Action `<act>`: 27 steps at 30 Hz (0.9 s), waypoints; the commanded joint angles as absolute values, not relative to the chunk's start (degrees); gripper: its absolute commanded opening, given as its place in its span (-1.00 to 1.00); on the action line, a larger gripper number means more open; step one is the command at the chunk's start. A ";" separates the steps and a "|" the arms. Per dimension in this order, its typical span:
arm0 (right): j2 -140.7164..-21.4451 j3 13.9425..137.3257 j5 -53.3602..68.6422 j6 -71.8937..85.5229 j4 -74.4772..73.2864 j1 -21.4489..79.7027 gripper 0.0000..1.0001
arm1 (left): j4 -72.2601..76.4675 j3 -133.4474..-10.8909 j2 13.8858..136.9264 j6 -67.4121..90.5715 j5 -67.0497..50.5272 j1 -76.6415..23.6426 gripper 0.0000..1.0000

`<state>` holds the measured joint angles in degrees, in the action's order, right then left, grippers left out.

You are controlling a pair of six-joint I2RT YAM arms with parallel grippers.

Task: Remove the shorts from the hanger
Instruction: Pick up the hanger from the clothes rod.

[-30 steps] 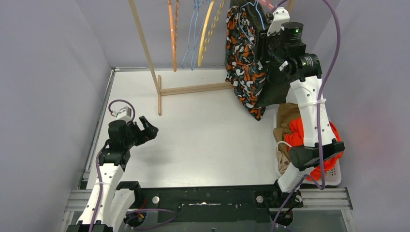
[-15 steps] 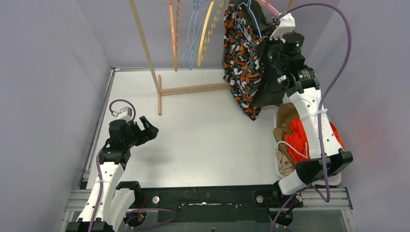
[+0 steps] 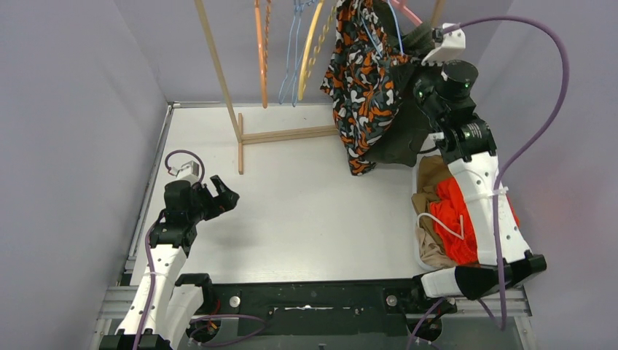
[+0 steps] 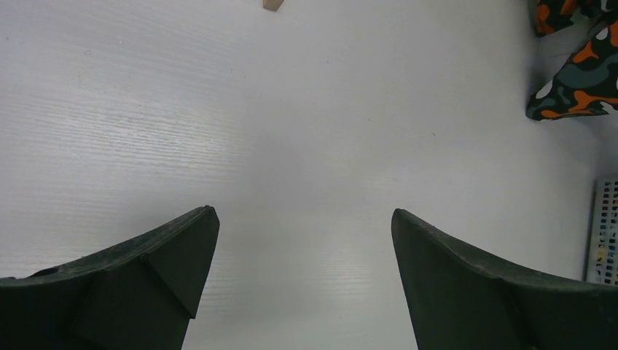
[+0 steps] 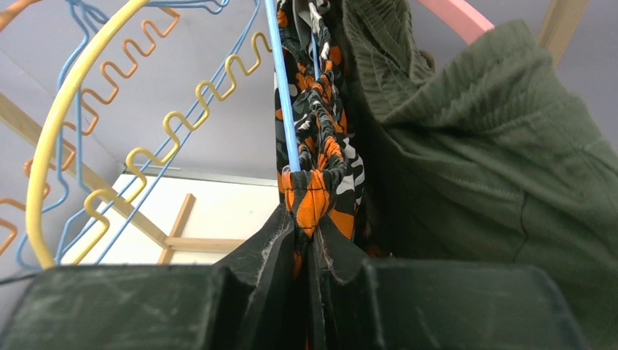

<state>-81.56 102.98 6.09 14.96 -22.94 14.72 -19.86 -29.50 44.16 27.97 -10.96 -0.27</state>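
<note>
The top view looks down from high behind the near edge onto the flat white table (image 3: 306, 197). The left wrist camera faces that table closely, catching at its corner the hanging orange-black-white camouflage cloth shorts (image 4: 576, 95); the right wrist camera looks roughly level, pressed against them.

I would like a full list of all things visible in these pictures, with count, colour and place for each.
table: one, white
wooden rack: one, light wood, far side
basket: one, white, table's right edge
camouflage shorts: one pair, orange-black-white, on a blue hanger at the rack's right end
dark green shorts: one pair, hanging just right of them
orange-red shorts: one pair, in the basket
beige shorts: at least one pair, same basket
empty hangers: several, orange, blue, yellow, on the rack
left gripper: black, open, empty, above the table
right gripper: black, shut on the camouflage shorts' waistband
</note>
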 commanded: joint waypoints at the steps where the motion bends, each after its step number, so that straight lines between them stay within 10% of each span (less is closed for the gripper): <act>1: -70.07 95.15 8.13 19.94 -14.39 15.06 -1.00 | -16.45 -30.19 43.68 27.51 -11.65 0.00 0.81; 19: -48.16 51.79 29.66 31.25 -20.84 16.97 -1.00 | -16.18 -30.15 42.22 27.67 -11.60 0.13 0.81; 27: -46.16 40.11 28.71 34.36 -14.21 35.60 -1.00 | -15.54 -29.98 40.63 28.01 -12.23 0.10 0.81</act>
